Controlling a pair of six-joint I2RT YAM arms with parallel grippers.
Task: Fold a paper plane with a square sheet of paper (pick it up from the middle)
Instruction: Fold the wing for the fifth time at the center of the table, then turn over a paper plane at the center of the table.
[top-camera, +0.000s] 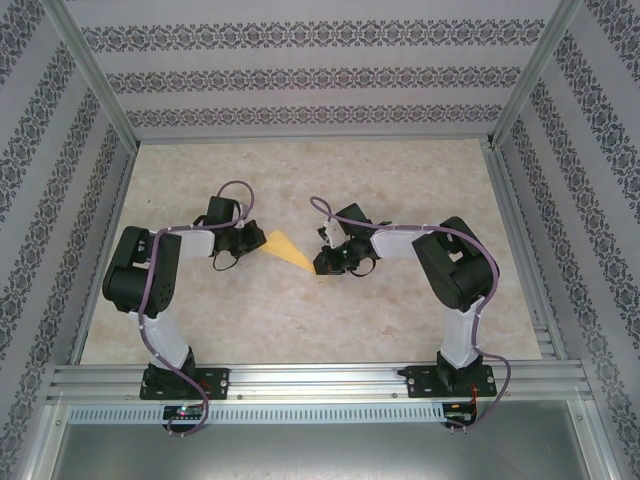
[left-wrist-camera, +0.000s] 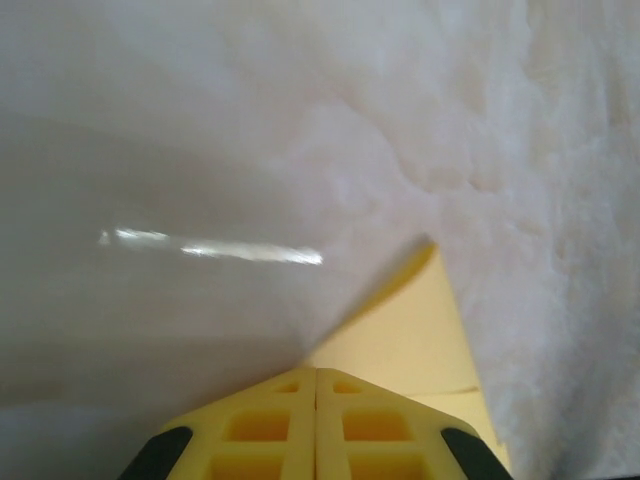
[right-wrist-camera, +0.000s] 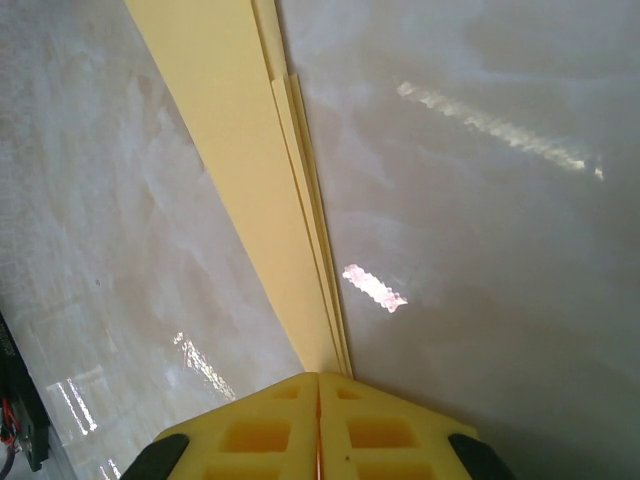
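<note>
The yellow-orange paper, folded into a narrow pointed paper plane, lies on the table between the two arms. My left gripper is shut on its wide end, and in the left wrist view the paper plane runs out ahead and to the right from the closed fingertips. My right gripper is shut on the pointed end. In the right wrist view the layered folds of the paper plane run edge-on away from the closed gripper.
A pale marbled table lies under both arms, fenced by aluminium rails and patterned walls. Both arm bases are bolted to the near rail.
</note>
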